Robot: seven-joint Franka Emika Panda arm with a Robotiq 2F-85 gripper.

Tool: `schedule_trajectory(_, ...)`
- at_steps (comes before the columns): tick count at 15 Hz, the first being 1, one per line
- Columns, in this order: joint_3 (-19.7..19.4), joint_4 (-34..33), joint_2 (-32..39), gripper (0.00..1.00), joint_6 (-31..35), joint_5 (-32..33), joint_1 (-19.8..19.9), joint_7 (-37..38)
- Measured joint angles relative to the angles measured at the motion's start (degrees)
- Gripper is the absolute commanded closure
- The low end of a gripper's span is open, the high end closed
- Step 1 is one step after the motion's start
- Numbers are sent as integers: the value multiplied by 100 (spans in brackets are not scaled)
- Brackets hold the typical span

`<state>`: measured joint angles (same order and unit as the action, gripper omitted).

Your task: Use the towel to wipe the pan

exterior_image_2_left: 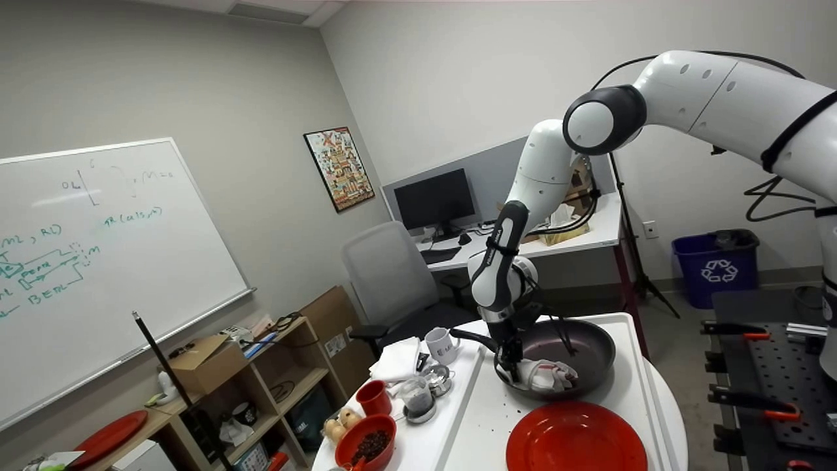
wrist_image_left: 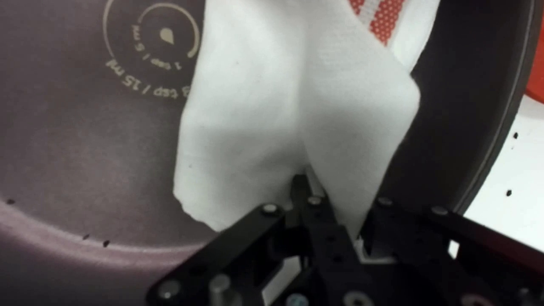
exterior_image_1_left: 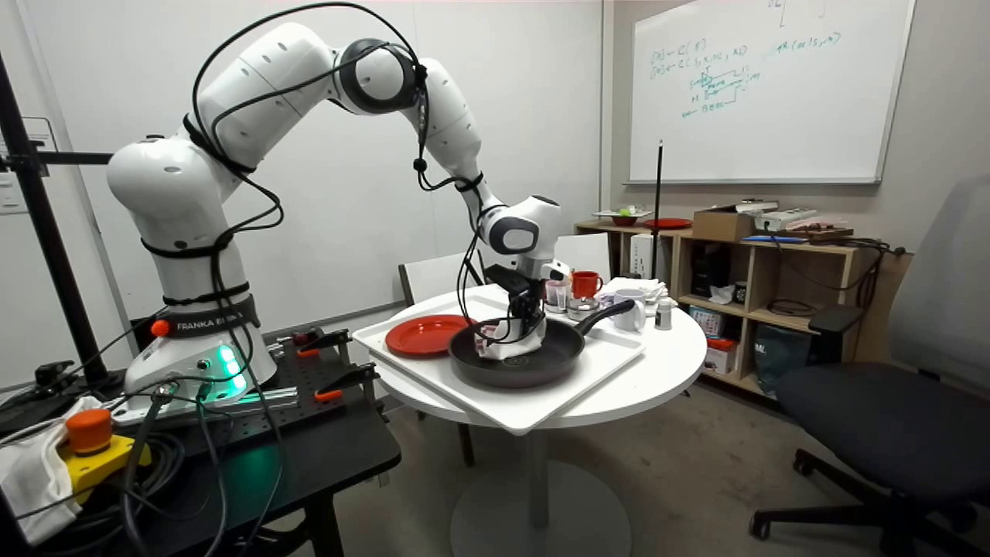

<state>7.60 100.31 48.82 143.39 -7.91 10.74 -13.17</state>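
The dark pan (exterior_image_1_left: 563,350) sits on a white tray on the round table, and also shows in an exterior view (exterior_image_2_left: 592,356) and the wrist view (wrist_image_left: 106,148). Its dark handle (exterior_image_1_left: 607,315) points away from the robot base. The white towel with red stripes (exterior_image_1_left: 514,342) is bunched inside the pan, seen also in an exterior view (exterior_image_2_left: 548,376) and the wrist view (wrist_image_left: 250,106). My gripper (wrist_image_left: 338,197) points down into the pan in both exterior views (exterior_image_1_left: 527,316) (exterior_image_2_left: 509,367). Its fingers are closed around a fold of the towel. The right fingertip is partly hidden by the towel.
A red plate (exterior_image_1_left: 428,336) lies on the tray (exterior_image_1_left: 526,414) close beside the pan. A white mug (exterior_image_2_left: 442,347), red mug (exterior_image_2_left: 374,398), red bowl of dark bits (exterior_image_2_left: 389,428) and folded white cloths (exterior_image_2_left: 395,360) stand near the tray. Dark specks lie in the pan and on the tray.
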Motion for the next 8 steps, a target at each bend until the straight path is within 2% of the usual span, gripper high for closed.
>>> schedule_trajectory(8, 26, -545, 305, 96, -91, -312, 495, -40)
